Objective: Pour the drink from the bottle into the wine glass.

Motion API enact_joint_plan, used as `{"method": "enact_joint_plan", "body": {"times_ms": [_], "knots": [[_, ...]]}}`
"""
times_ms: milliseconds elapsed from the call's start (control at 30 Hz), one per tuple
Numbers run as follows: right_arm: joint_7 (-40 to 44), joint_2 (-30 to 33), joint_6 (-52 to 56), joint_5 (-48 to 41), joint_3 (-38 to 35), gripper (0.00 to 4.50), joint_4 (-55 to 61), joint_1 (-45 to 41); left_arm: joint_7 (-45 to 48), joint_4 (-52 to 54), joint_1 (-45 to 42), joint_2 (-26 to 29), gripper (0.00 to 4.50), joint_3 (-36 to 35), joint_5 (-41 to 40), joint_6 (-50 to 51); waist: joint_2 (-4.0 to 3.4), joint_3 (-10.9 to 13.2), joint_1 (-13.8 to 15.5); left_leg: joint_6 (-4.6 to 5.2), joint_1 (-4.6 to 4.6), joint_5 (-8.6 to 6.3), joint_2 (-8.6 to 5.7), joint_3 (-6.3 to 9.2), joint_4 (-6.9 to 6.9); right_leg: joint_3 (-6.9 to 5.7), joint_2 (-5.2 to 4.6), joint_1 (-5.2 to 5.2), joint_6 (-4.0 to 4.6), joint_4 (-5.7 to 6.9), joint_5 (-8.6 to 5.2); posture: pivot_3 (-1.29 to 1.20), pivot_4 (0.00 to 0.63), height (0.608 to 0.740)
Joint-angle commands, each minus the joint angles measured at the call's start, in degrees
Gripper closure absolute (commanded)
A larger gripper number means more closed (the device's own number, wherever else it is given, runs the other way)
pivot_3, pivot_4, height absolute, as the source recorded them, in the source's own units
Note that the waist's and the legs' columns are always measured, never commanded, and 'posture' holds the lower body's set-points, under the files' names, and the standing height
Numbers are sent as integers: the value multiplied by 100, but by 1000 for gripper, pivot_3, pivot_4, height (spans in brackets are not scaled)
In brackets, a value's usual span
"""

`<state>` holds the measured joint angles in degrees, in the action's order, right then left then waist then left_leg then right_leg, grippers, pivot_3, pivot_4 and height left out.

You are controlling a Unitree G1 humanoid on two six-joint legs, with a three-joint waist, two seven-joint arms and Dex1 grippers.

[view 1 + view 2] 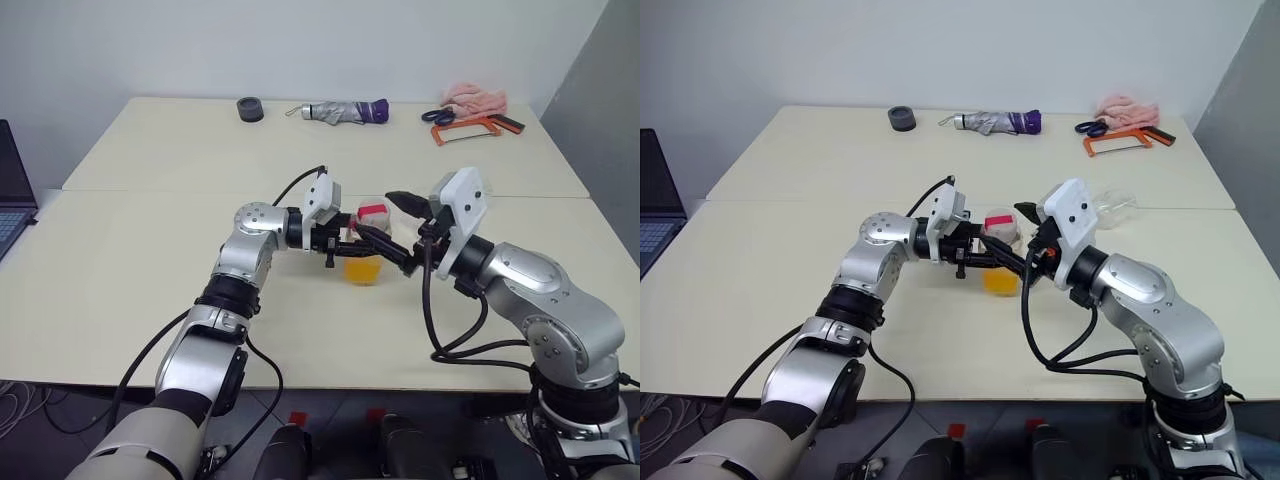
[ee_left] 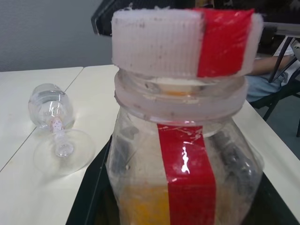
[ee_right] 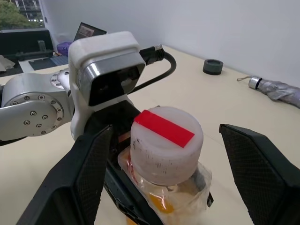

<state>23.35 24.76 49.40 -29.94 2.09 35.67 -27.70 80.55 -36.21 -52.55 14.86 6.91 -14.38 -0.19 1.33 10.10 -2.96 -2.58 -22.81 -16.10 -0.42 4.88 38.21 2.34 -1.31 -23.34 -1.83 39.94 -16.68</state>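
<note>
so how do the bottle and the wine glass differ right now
The bottle stands upright, clamped in the left gripper; the wine glass lies tipped on its side on the table, untouched. The bottle holds orange drink and is capped; the glass looks empty. Both are clear.

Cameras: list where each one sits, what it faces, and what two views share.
Head views: from the robot's head, looking down over both arms and the table.
Left wrist view: on the left arm, close on the bottle and the fallen wine glass.
Right wrist view: faces the bottle's cap and the left gripper.
Shared: the bottle.
</note>
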Motion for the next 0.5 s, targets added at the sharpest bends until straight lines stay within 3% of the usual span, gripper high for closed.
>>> {"method": "enact_joint_plan", "body": {"times_ms": [33, 300, 500], "knots": [[14, 60, -44, -32, -144, 627, 36, -119, -13, 147, -52, -13, 2784, -63, -88, -52, 0, 0, -2, 0, 0, 0, 0, -1, 0, 0, 0, 0, 0, 0, 0, 0, 150, 740], [-4, -19, -171, 11, -112, 627, -147, -238, -43, 201, -11, -9, 2784, -64, -92, -31, 0, 0, -3, 0, 0, 0, 0, -1, 0, 0, 1, 0, 0, 0, 0, 0, 150, 740], [36, -92, -250, -25, -65, 2604, -126, -267, -78, 249, 32, -5, 2785, -58, -105, -18, 0, 0, -7, 0, 1, 0, 1, -2, 0, 1, 0, 0, 0, 0, 0, 0, 150, 740]]}}
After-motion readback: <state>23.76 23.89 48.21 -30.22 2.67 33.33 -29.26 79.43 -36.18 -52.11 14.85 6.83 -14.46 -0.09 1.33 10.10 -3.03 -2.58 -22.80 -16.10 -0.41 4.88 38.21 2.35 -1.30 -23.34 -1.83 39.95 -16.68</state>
